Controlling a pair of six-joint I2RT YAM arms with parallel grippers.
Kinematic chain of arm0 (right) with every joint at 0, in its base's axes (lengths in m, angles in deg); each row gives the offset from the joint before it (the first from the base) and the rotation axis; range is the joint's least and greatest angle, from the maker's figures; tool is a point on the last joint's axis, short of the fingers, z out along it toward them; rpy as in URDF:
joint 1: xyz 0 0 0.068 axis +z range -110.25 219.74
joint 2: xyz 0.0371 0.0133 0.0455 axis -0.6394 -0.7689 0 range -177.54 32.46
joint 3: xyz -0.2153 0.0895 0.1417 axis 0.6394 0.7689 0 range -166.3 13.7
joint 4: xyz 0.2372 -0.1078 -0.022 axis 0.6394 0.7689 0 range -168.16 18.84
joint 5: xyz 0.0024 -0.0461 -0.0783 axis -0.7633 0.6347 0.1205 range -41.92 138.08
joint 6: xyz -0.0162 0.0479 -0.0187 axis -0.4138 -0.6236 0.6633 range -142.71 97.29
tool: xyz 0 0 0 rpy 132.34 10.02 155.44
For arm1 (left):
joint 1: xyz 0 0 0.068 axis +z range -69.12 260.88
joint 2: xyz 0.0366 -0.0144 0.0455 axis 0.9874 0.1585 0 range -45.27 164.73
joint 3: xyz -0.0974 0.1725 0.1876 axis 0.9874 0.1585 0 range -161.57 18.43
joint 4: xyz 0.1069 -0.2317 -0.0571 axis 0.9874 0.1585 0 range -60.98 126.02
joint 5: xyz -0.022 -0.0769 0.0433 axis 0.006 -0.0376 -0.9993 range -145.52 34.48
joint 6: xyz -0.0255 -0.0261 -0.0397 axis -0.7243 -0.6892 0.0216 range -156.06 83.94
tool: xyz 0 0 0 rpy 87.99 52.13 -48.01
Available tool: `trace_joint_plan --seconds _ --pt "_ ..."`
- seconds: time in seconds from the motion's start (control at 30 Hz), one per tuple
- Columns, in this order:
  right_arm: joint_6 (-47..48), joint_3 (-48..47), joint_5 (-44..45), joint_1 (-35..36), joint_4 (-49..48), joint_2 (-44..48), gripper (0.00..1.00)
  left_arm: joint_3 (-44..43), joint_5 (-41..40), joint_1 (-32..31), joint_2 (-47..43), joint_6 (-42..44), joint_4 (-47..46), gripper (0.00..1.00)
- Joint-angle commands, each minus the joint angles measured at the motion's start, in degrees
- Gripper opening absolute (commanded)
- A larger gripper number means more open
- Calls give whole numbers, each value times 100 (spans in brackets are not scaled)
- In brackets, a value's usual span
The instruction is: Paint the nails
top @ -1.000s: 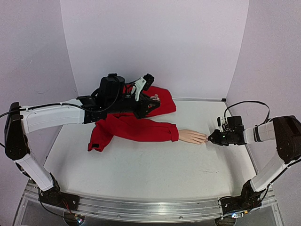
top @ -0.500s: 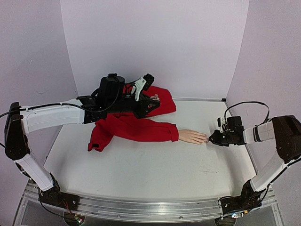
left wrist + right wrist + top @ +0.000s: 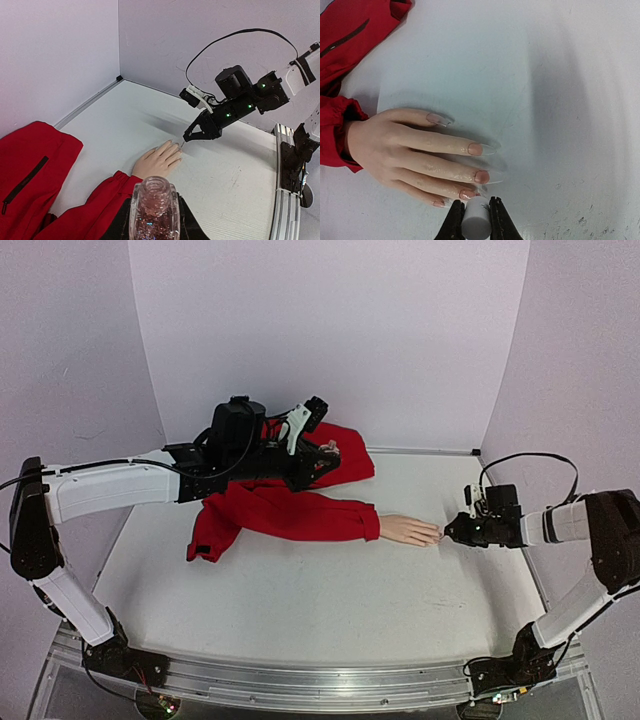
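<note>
A pale mannequin hand in a red sleeve lies flat, fingers pointing right. Its nails show pink in the right wrist view. My right gripper is shut on a white cap, just at the ring finger's nail. In the left wrist view a thin brush tip reaches from that gripper toward the fingertips. My left gripper hovers over the red cloth at the back, shut on an open glass bottle of pink glitter polish.
The red garment is bunched at the back under the left arm. White walls close in the table on three sides. A metal rail runs along the near edge. The right arm's black cable loops above its wrist.
The right gripper has edged very slightly to the right at the fingertips. The left arm, the bottle and the hand hold still.
</note>
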State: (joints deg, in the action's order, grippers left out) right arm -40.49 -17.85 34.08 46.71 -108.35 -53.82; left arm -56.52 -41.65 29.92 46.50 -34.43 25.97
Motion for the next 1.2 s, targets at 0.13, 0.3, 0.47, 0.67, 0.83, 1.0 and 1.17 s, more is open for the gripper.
trace_joint_plan --seconds 0.13,0.3,0.47,0.67,0.83,1.0,1.17 --pt "56 -50 -323 55 -192 -29 0 -167 72 -20 -254 50 -302 0" --pt "29 -62 -290 67 -233 -107 0 -146 55 -19 -271 49 -302 0" --pt "29 -115 -329 77 -199 -190 0 -151 62 -19 -256 54 -305 0" --pt "29 -139 -266 77 -145 -236 0 -151 62 -19 -263 51 -307 0" --pt "29 -189 -116 85 26 -248 0 -142 52 -19 -273 50 -307 0" --pt "-5 -203 -46 86 114 -299 0 -142 62 -19 -263 39 -304 0" --pt "-32 -245 21 86 156 -357 0 -151 55 -19 -264 48 -302 0"
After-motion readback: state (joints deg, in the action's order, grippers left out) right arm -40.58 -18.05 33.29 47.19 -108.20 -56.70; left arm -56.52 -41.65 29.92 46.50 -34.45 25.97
